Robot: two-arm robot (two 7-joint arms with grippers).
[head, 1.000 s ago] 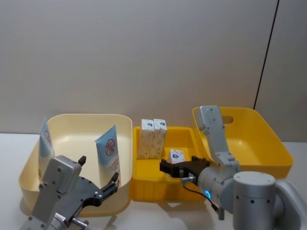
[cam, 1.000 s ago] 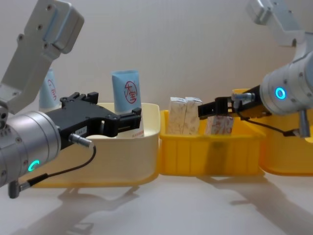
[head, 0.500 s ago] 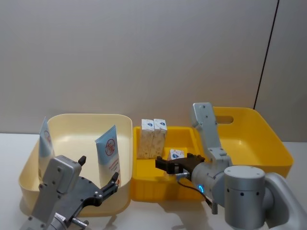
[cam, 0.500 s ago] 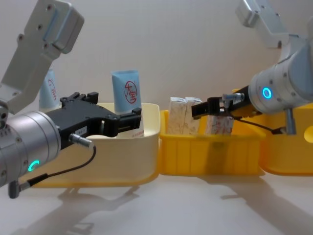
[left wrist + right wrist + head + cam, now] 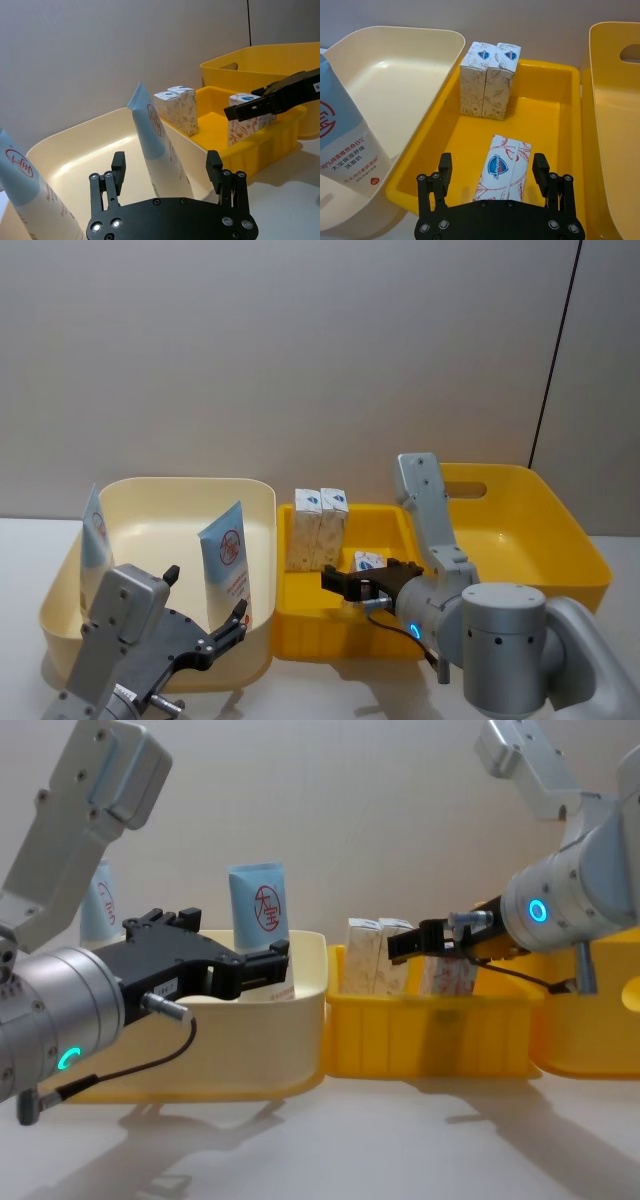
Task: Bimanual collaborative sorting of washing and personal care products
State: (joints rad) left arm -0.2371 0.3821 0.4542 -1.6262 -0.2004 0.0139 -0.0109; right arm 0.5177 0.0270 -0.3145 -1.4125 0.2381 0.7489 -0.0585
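Your right gripper [image 5: 492, 164] has slid left, spread wide over the speckled box [image 5: 504, 170]; left gripper [image 5: 166, 162] hangs released beside the cream bin [image 5: 160, 485].

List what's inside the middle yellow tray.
The tray holds three speckled boxes: a pair side by side at the back, and a third box nearer the front, at the right gripper's open jaws. The gripper body covers the front edge, so anything there cannot be seen.

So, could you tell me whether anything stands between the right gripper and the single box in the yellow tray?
Nothing visible does. In the wrist view the single box shows between the open fingers of the right gripper. The two other boxes stand farther back in the yellow tray, apart from it.
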